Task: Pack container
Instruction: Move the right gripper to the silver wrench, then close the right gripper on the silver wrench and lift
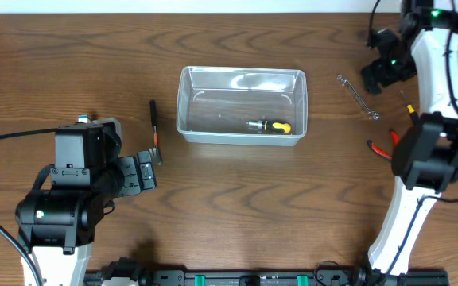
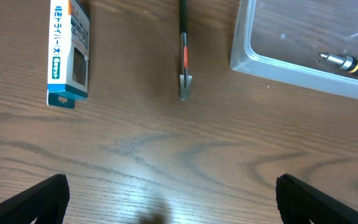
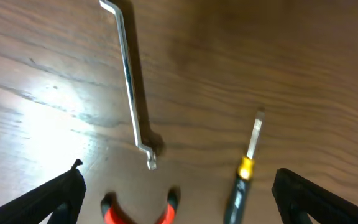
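Container (image 1: 213, 103) holding one yellow-and-black screwdriver (image 1: 270, 126), perhaps a bit driver, left fingers (image 2: 39, 200) wide apart, right fingers (image 3: 58, 198) wide apart

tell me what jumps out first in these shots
The clear container sits mid-table, holding only a yellow-and-black screwdriver. A silver wrench lies to its right near red-handled pliers, and a slim black tool lies to its left.

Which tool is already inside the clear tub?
The stubby yellow-and-black screwdriver lies in the tub. The wrench, pliers and black tool lie outside it.
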Robot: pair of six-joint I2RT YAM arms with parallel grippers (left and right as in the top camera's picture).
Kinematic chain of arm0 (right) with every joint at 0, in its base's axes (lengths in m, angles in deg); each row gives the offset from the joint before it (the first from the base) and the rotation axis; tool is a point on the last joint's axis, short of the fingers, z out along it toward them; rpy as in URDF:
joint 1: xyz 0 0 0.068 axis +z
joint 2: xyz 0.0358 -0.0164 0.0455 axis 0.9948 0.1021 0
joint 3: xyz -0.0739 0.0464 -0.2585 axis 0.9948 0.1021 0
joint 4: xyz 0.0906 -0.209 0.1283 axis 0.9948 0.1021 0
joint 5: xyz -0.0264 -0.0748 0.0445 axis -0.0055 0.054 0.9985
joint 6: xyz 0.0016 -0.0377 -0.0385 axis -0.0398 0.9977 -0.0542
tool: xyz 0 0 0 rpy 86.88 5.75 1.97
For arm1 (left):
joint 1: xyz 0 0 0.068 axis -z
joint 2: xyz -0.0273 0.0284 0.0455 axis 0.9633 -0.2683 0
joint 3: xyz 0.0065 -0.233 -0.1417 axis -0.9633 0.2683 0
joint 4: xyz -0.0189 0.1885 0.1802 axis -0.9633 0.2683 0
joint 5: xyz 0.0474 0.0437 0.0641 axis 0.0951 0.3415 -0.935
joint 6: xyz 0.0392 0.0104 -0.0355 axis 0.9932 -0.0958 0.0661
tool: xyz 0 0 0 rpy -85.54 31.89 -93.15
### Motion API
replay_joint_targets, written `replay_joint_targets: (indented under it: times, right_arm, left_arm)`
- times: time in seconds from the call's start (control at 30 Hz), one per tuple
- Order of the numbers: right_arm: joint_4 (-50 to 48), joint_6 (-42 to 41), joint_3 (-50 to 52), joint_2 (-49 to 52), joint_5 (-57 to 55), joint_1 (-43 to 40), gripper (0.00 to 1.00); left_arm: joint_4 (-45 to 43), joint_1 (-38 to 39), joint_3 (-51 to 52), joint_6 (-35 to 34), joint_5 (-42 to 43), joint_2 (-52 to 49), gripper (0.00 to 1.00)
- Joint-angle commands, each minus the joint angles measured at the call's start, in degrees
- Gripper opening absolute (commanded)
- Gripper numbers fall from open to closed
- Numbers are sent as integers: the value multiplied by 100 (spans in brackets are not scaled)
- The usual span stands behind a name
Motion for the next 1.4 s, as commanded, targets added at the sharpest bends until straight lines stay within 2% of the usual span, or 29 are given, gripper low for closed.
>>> replay_joint_targets:
  times: [0.0, 0.4, 1.03, 1.2, 1.37]
  right_arm:
    - [-66, 173, 20, 348, -31, 129, 97]
    - [-310, 175, 37, 981, 103, 212, 98]
    - [-625, 240, 748, 1064, 557, 195, 97]
    - [-640, 232, 804, 1064, 568, 195, 87]
    - [-645, 146, 802, 1064, 570, 197, 70]
  left_arm:
    - [17, -4, -92, -72, -87, 4, 98]
    - [-9, -4, -92, -74, -87, 2, 98]
    - [-4, -4, -94, -74, -87, 4, 98]
    - [-4, -4, -92, -74, -85, 4, 98]
    - [-4, -4, -94, -74, -87, 4, 98]
